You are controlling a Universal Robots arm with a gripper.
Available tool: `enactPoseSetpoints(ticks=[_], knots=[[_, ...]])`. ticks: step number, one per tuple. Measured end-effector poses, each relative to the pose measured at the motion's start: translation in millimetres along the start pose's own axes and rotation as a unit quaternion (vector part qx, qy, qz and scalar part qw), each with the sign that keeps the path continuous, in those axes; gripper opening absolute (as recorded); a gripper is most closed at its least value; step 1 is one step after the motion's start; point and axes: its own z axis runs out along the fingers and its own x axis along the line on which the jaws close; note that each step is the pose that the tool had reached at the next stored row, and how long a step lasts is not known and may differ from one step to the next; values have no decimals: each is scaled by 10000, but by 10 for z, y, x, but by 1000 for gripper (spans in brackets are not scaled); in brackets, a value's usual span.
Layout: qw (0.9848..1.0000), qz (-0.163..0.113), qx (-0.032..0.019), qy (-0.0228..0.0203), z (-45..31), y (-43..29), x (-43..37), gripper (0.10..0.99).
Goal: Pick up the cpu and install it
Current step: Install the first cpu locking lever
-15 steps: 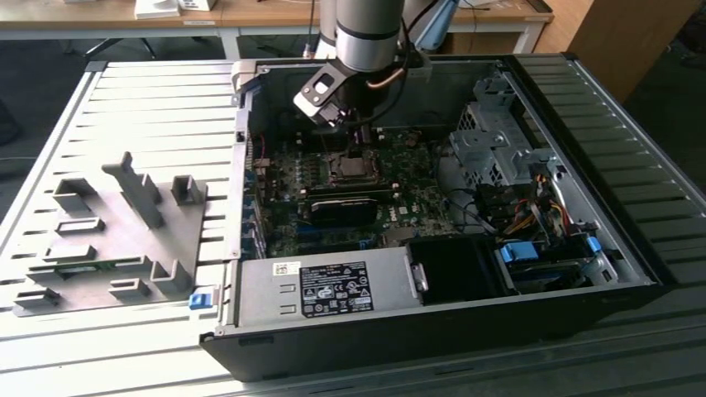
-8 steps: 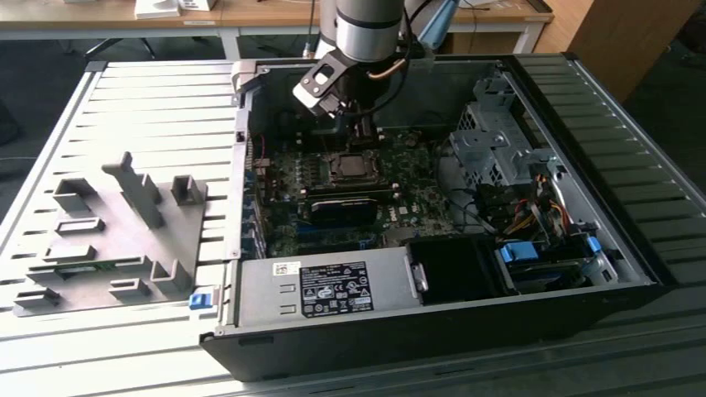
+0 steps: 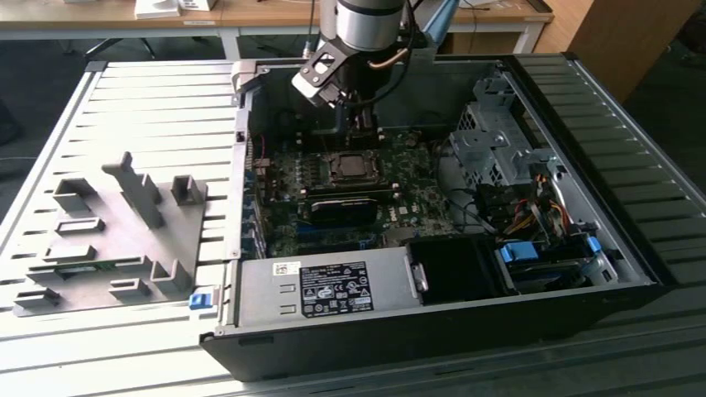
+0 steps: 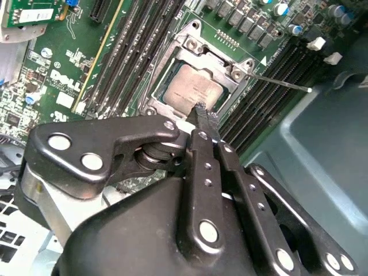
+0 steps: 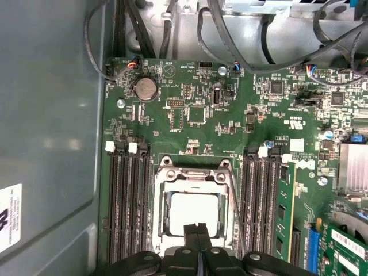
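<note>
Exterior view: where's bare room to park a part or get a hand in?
Free: table slats between the grey fixture and the far table edge, and slats on the exterior view's right of the case. Crowded: inside the case, around the cables, drive cage and tool.

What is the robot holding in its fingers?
Nothing. Its fingers are shut together and empty, right by the edge of the silver chip, which lies in its socket.
</note>
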Motion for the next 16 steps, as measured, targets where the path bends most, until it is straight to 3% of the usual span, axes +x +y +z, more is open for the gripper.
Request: enactPoseSetpoints(ticks=[10,12,16], knots=[[10000,-1,12,0,-220,-4,5,106],[10000,-19,11,1,-227,-5,6,106],[9994,-352,20,-6,-227,-6,6,106]])
